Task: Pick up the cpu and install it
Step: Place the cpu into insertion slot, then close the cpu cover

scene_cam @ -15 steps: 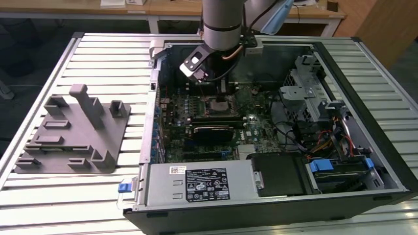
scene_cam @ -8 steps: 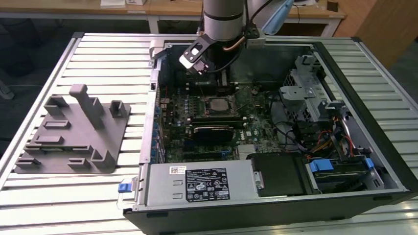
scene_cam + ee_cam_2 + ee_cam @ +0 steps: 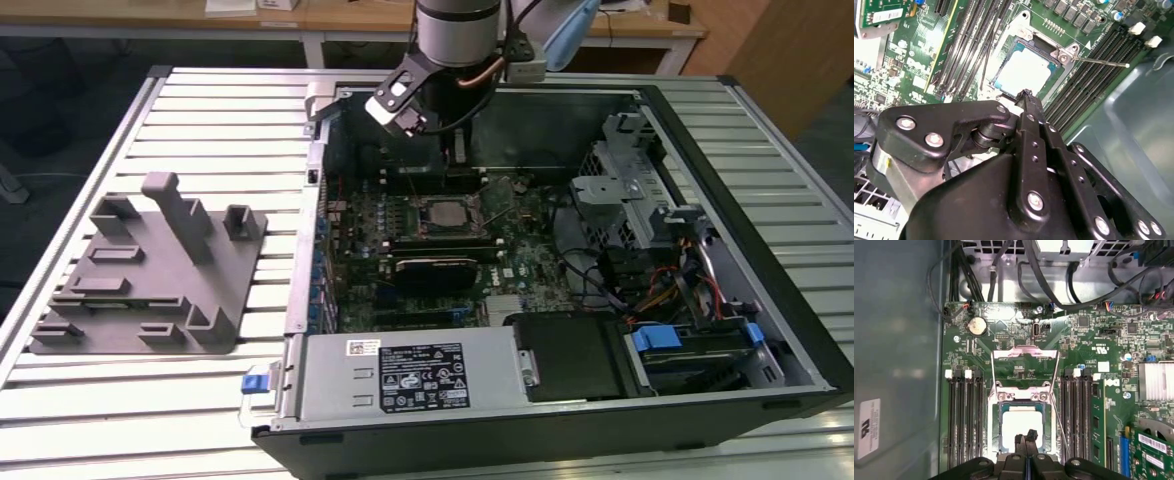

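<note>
1. The arm [image 3: 461, 35] reaches down into an open case [image 3: 534, 440] that lies on a slatted counter [image 3: 214, 110].
2. The jaws are closed together, finger against finger, with nothing held between them in either wrist view.
3. The cpu [image 3: 1023, 422] lies flat in the socket [image 3: 996, 425] on the motherboard [image 3: 1089, 340], its pale top facing up. It sits square within the socket walls in both wrist views [image 3: 1021, 75].
4. The tips of the jaws hang over the edge of the cpu. Whether they touch its top or stand just clear of it cannot be told.
5. The metal frame [image 3: 1025, 354] of the socket is flipped open and lies back on the board beside the cpu, leaving the chip uncovered.
6. The thin lever [image 3: 1099, 62] sticks out from the socket corner across the memory slots [image 3: 1094, 85].
7. More slots flank the socket on its other side [image 3: 964, 415].
8. In the exterior view the socket [image 3: 447, 217] sits mid-board below the arm; the chip there is probably the dull square in it, though the view is poor.
9. A grey fixture [image 3: 147, 280] stands on the counter at the exterior view's left, well apart from the case.
</note>
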`<move>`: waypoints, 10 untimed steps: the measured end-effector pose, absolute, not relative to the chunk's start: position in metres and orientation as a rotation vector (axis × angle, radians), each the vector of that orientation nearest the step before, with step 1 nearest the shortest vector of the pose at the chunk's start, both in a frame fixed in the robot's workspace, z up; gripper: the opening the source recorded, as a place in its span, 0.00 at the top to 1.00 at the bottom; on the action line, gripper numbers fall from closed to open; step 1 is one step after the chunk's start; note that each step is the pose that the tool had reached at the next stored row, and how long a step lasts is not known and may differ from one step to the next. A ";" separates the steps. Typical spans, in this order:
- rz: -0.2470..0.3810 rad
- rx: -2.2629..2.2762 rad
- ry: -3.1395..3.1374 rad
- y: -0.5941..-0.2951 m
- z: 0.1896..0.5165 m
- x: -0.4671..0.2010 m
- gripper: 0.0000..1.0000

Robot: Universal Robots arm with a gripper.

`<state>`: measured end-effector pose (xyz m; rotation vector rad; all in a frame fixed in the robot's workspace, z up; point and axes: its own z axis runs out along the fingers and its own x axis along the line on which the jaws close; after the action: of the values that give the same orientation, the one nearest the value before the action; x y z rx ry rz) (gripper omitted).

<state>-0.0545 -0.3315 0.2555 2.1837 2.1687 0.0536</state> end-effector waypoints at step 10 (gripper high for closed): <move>0.051 2.183 2.168 -0.331 0.256 -0.055 0.89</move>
<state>-0.0546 -0.3314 0.2555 2.1827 2.1677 0.0512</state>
